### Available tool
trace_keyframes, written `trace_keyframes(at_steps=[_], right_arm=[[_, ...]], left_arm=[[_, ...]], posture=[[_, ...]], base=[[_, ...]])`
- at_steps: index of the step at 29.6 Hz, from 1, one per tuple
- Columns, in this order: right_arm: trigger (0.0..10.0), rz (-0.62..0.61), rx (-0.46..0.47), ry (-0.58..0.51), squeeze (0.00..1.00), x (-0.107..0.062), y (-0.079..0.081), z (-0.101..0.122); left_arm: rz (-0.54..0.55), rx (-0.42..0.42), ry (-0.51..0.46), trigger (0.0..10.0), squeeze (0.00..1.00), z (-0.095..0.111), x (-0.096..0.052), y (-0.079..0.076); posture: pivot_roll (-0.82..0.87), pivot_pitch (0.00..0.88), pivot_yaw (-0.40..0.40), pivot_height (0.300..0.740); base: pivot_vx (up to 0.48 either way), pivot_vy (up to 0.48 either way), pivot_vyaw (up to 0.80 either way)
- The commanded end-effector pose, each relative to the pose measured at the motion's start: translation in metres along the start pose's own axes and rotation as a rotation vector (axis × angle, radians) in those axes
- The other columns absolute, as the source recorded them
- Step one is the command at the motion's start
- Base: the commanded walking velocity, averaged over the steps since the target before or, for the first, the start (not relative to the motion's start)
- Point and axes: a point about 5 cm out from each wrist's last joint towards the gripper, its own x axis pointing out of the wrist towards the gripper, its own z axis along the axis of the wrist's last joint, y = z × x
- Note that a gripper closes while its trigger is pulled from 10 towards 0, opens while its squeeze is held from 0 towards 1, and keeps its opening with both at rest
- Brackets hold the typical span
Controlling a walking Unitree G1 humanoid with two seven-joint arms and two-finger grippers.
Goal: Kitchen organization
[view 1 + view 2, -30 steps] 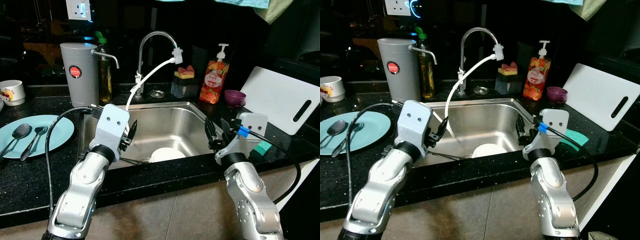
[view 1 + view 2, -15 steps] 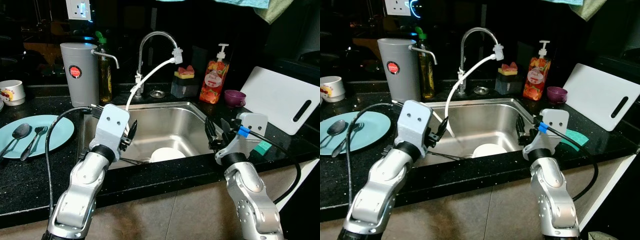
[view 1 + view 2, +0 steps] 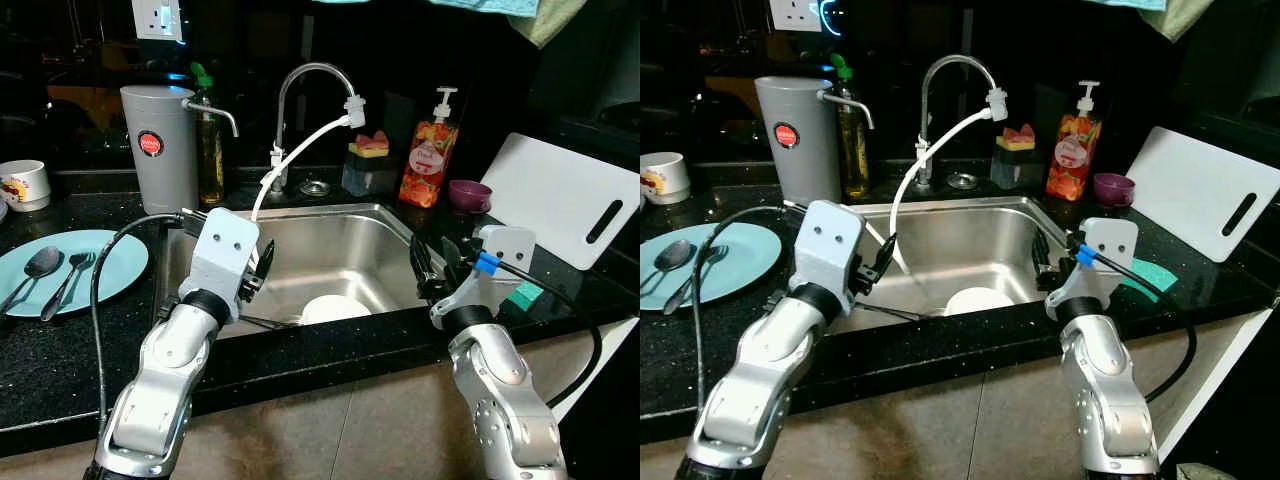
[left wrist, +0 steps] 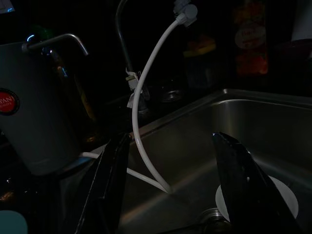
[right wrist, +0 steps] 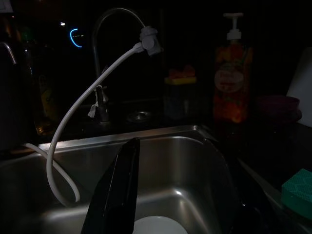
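A white dish (image 3: 334,308) lies on the bottom of the steel sink (image 3: 330,235), with a thin metal utensil (image 3: 266,322) beside it. My left gripper (image 3: 262,268) hovers over the sink's left side, open and holding nothing; the left wrist view shows its fingers (image 4: 110,184) spread wide over the basin. My right gripper (image 3: 432,263) is at the sink's right rim, also open and holding nothing. On the counter to the left, a light blue plate (image 3: 110,262) carries a spoon (image 3: 34,268) and a fork (image 3: 68,278).
Behind the sink stand a grey water dispenser (image 3: 158,148), an oil bottle (image 3: 209,140), a faucet (image 3: 310,75) with a white hose (image 3: 290,155), a sponge holder (image 3: 368,165) and an orange soap bottle (image 3: 425,160). To the right are a purple bowl (image 3: 468,195), a white cutting board (image 3: 565,200) and a green sponge (image 3: 522,295). A mug (image 3: 24,185) sits far left.
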Motion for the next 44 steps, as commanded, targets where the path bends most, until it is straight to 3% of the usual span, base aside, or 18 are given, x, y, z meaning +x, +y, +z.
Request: trace_keyframes(at_steps=[1, 44], right_arm=[[10.0, -0.005, -0.013, -0.007, 0.0, 0.0, -0.0016, 0.0014], [10.0, -0.006, -0.01, -0.008, 0.0, 0.0001, -0.001, 0.0017]], left_arm=[[-0.012, 0.002, 0.0, 10.0, 0.0, -0.0006, 0.0021, -0.0036], [-0.012, 0.007, 0.0, 10.0, 0.0, 0.0006, 0.0024, -0.003]], posture=[[0.17, 0.017, -0.105, 0.74], [0.17, 0.02, -0.103, 0.74]], base=[[0.0, 0.0, 0.0], [0.0, 0.0, 0.0]])
